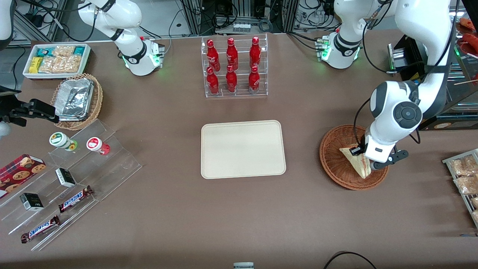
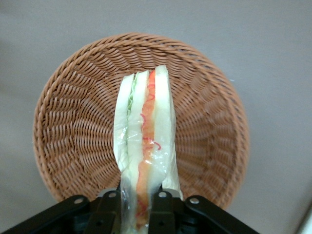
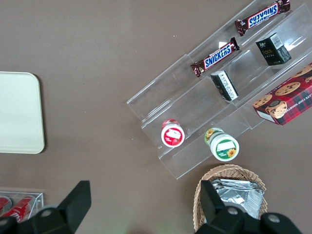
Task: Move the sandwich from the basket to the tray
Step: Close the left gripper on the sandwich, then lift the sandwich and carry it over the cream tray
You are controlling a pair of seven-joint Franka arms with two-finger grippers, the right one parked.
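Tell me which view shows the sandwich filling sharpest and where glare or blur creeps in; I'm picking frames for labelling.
Left wrist view: sandwich filling crisp over the basket, wrapper glinting mildly, the gripper shut on it slightly soft. Front view: even light, sandwich small, tray pale but not blown out.

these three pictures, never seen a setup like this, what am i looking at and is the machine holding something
It is a pair of white robot arms at a brown table. One picture looks down on the table from the front; the other two come from cameras on the arms' wrists.

The working arm's gripper is over the round reddish-brown basket and is shut on the sandwich, a wrapped wedge with red-orange and green filling. Its wrist camera shows the wedge pinched at one end, with the basket underneath.

The cream tray, in the middle of the table, has nothing on it. Also there: a rack of red bottles, and candy bars toward the parked arm's end.
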